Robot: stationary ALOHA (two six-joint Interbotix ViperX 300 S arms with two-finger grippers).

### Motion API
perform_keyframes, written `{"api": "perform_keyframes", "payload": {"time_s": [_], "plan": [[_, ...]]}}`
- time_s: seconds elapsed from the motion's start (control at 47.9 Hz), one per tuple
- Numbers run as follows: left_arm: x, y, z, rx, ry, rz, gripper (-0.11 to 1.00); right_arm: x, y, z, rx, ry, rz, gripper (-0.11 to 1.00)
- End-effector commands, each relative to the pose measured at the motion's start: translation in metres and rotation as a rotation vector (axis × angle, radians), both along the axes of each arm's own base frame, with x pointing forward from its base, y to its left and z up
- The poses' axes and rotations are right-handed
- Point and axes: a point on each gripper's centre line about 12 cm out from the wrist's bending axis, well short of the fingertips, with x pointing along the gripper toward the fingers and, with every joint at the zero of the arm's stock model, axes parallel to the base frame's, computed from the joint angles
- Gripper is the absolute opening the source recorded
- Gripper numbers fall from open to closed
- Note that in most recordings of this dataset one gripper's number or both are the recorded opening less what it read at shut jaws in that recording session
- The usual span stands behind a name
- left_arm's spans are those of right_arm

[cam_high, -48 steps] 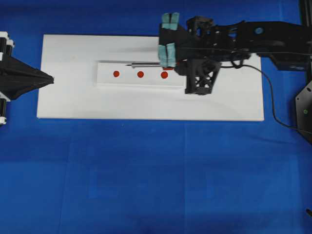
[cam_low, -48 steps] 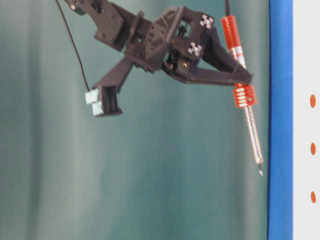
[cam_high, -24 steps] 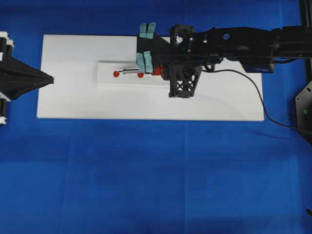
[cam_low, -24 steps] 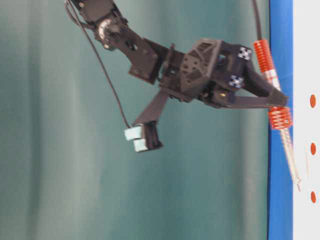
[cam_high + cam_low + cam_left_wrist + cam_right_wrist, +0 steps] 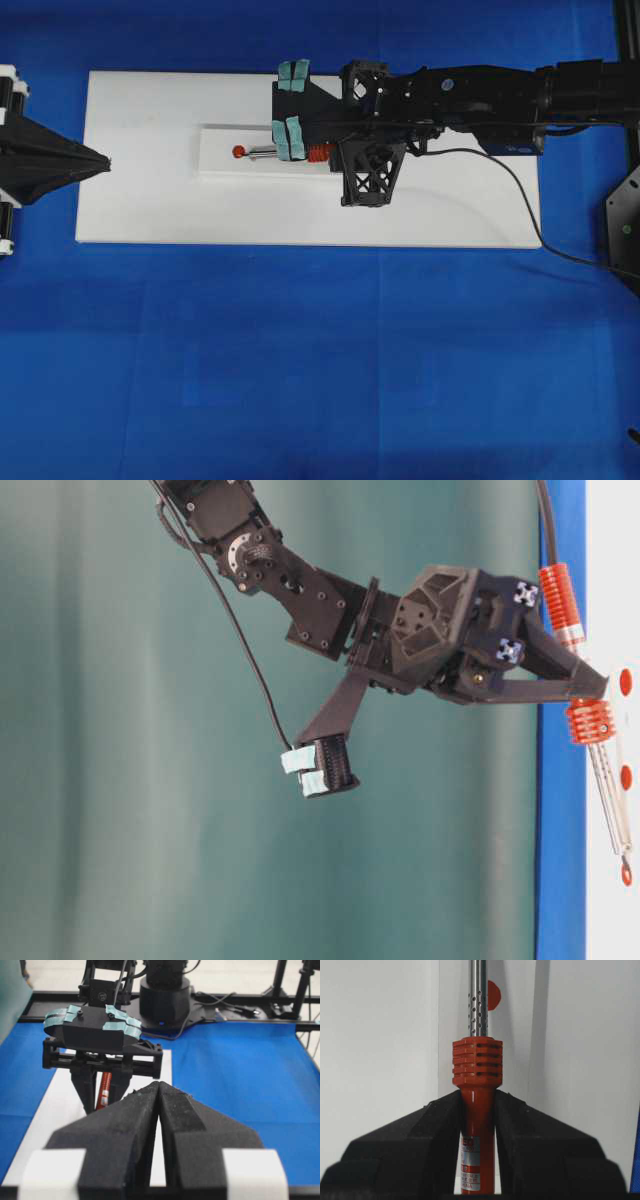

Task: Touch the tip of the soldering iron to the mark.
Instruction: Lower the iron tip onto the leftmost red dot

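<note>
My right gripper (image 5: 477, 1099) is shut on the red-orange handle of the soldering iron (image 5: 477, 1067), which also shows in the overhead view (image 5: 315, 153) and the table-level view (image 5: 590, 720). Its silver shaft (image 5: 265, 152) points left, low over a raised white strip (image 5: 220, 168). The tip meets the leftmost red mark (image 5: 239, 152), the lowest mark in the table-level view (image 5: 627, 876). Another mark (image 5: 494, 995) shows beside the shaft. My left gripper (image 5: 100, 161) is shut and empty at the board's left edge, also seen in the left wrist view (image 5: 159, 1086).
The strip lies on a white board (image 5: 150, 215) on a blue table. The iron's black cord (image 5: 525, 195) trails right across the board. The teal-taped camera mount (image 5: 290, 135) of the right arm hangs over the strip.
My right arm has moved left and down with the iron. The tip went from above the strip's far edge to the leftmost mark. The left arm has not moved.
</note>
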Motion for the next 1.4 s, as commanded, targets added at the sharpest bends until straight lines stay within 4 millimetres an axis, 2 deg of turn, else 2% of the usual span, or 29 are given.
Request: {"api": "perform_keyframes", "payload": {"time_s": [0.0, 1.378], "plan": [[0.0010, 0.0005, 0.0035, 0.000, -0.009, 0.003, 0.00, 0.0059, -0.0020, 0.0156, -0.011, -0.048, -0.001, 0.07], [0.0013, 0.0005, 0.0034, -0.002, -0.009, 0.003, 0.00, 0.0046, -0.0031, 0.0153, -0.009, -0.036, -0.005, 0.07]]}}
